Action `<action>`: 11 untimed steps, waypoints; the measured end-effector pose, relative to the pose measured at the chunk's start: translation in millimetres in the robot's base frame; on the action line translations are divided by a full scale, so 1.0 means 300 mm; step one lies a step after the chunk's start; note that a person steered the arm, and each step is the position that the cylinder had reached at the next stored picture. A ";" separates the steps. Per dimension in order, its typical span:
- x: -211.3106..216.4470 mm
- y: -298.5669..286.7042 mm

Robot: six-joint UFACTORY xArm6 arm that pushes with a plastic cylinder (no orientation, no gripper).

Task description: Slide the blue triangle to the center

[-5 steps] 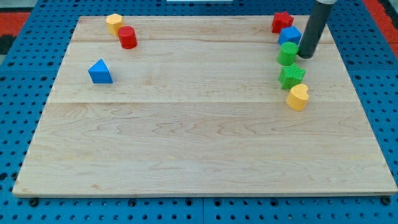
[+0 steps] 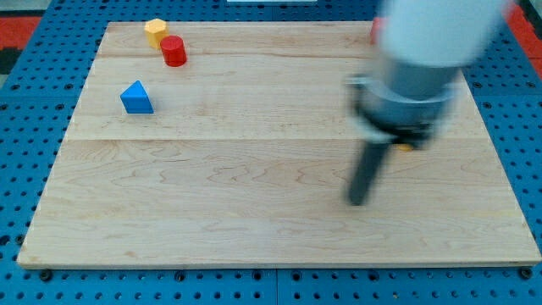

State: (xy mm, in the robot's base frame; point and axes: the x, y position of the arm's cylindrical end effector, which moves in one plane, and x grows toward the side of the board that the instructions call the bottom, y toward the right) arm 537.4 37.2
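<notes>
Clearly the approach step is in hand, with no contact made yet. From the one camera view, the blue triangular block [image 2: 136, 98] sits on the pale wooden board [image 2: 254, 220] toward the view's left, and every other place below is given relative to that block. Up and slightly to the view's right of it stands the red cylinder block [image 2: 174, 51], and just beyond that, touching or nearly so, the yellow block [image 2: 155, 30], whose shape I cannot make out firmly.

My tip [image 2: 358, 202] is well apart from the blue triangle, far to the view's right and lower down. The rod and the arm body above it are blurred, so the arm appears to be moving fast. The arm hides much of the far right; only a sliver of a red block [image 2: 374, 32] and a scrap of a yellow block [image 2: 405, 146] show past it, shapes unclear. There are no fingers on this rig, only the bare rod, so nothing opens, closes or grips.

As I judge it, the board's centre lies to the right of the triangle and a little lower. The next move calls for bringing the tip round to the triangle's far left and slightly upper side, then pushing it rightward, keeping clear of the red cylinder.
</notes>
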 end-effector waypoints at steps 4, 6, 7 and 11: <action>-0.540 -0.626; -0.596 -0.321; -0.685 -0.386; -0.516 -0.042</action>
